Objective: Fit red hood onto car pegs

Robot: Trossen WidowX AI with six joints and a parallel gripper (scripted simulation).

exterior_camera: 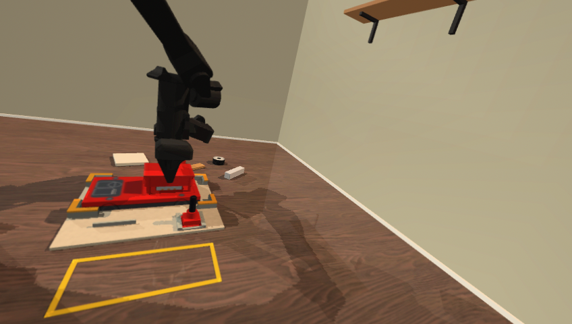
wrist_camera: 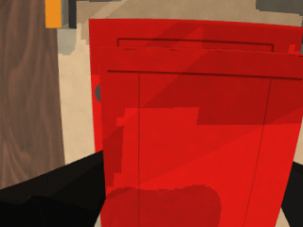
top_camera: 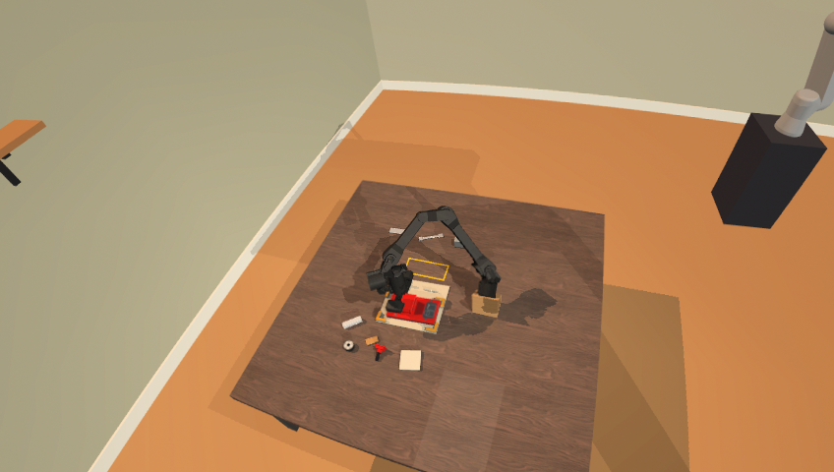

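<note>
While the pincer (exterior_camera: 170,176) clamps the red hood (exterior_camera: 168,176) (fingers straddling it), it sits over the chassis (exterior_camera: 120,190).

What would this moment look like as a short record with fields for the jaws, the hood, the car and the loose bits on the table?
gripper: gripper pointing straight down, jaws shut on the hood
hood: red hood over the car, over the grey engine; whether it sits flat cannot be told
car: red car in the orange-cornered jig on a pale board
loose bits: white block, black ring, pale tile beyond the jig
marking: yellow outline nearer the exterior view
</note>
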